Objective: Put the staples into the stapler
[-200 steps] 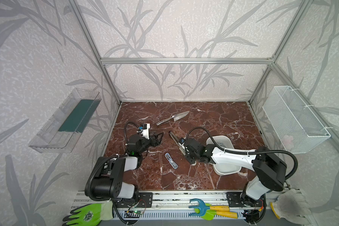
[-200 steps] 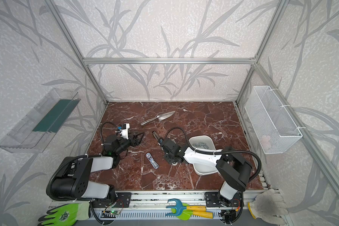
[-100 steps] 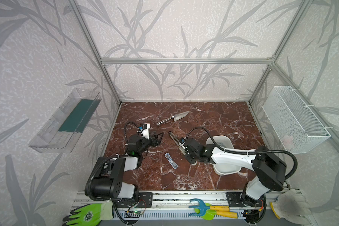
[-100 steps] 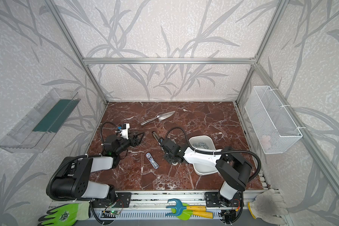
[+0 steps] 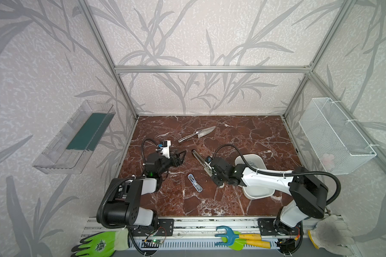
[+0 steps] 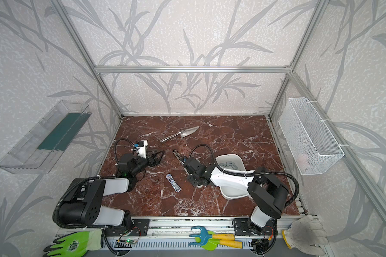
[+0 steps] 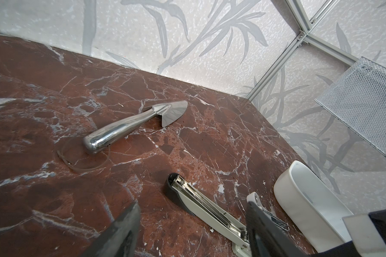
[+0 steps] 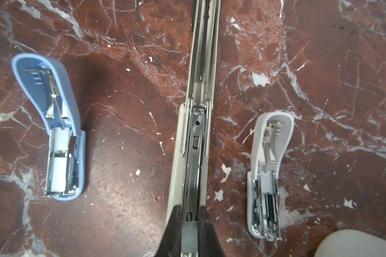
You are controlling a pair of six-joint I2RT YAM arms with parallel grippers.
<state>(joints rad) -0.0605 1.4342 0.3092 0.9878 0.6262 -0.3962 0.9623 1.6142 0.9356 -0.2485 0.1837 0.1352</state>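
Note:
A long grey stapler (image 5: 200, 159) (image 6: 178, 155) lies opened flat on the marble floor, its metal channel (image 8: 197, 155) facing up. My right gripper (image 8: 190, 214) (image 5: 210, 172) sits over the near end of that channel, shut on a dull grey staple strip (image 8: 188, 233) between its fingertips. More staples (image 6: 228, 165) lie in the white dish (image 5: 257, 192). My left gripper (image 5: 179, 156) (image 7: 192, 207) hovers open and empty to the left of the stapler's far end, apart from it.
A small blue stapler (image 8: 56, 133) (image 5: 194, 183) and a small white stapler (image 8: 267, 178) lie open on either side of the long one. A steel trowel (image 5: 197, 134) (image 7: 132, 124) lies further back. A wire basket (image 5: 334, 135) hangs on the right wall.

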